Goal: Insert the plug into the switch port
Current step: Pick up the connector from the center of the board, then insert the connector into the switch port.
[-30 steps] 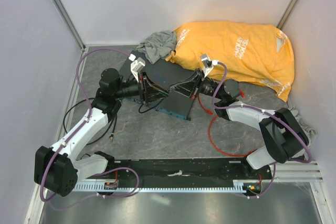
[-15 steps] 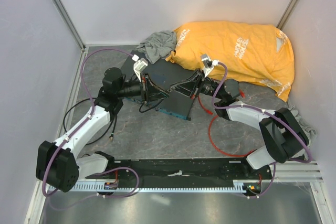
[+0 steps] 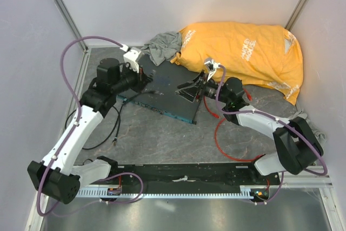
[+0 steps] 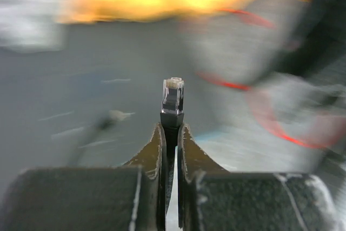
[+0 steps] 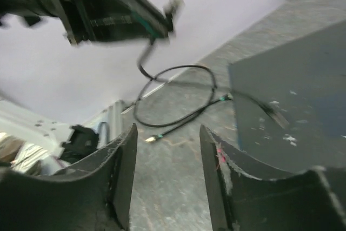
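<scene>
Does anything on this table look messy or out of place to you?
Yes. Crumpled orange fabric and a grey cloth are heaped at the back, beside the dark flat box, which lies askew to the table's edges. A red cable sprawls in loose loops nearby.

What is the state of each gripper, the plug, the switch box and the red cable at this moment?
Left gripper: shut on the plug.
Plug: held, pointing forward past the fingertips, in no port.
Right gripper: open, empty.
Switch box: lying flat on the table.
Red cable: loose on the table, not held.
</scene>
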`<control>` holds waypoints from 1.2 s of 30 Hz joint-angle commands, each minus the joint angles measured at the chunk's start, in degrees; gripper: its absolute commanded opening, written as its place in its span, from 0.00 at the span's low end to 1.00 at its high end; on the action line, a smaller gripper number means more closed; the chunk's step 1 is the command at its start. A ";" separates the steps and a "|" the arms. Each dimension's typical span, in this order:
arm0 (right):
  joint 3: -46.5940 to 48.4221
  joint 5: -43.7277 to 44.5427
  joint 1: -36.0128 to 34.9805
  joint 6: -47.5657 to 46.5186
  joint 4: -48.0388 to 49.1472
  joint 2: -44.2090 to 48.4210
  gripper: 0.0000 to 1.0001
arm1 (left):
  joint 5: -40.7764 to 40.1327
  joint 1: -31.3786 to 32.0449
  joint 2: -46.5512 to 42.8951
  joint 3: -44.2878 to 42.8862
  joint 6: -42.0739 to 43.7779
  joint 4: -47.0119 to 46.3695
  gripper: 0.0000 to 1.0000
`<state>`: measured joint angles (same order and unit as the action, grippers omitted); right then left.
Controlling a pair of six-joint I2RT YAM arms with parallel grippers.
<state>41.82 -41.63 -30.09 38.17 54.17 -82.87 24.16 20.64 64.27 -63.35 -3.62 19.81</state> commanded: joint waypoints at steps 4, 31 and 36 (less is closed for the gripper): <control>2.56 10.68 0.20 -14.09 -17.07 4.56 0.76 | -53.06 -0.52 -0.29 -5.56 20.48 14.11 0.01; 7.31 17.81 0.20 -23.15 -19.63 -5.99 0.98 | -24.53 -22.38 15.70 23.71 25.32 -17.09 0.02; 7.04 17.11 0.29 -22.53 -19.81 -5.28 0.97 | -22.67 -23.19 21.32 21.96 26.56 -17.53 0.02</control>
<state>49.10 -24.08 -30.09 16.08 32.16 -90.45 -2.83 -1.78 82.06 -39.99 19.29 6.28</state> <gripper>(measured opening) 0.975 0.055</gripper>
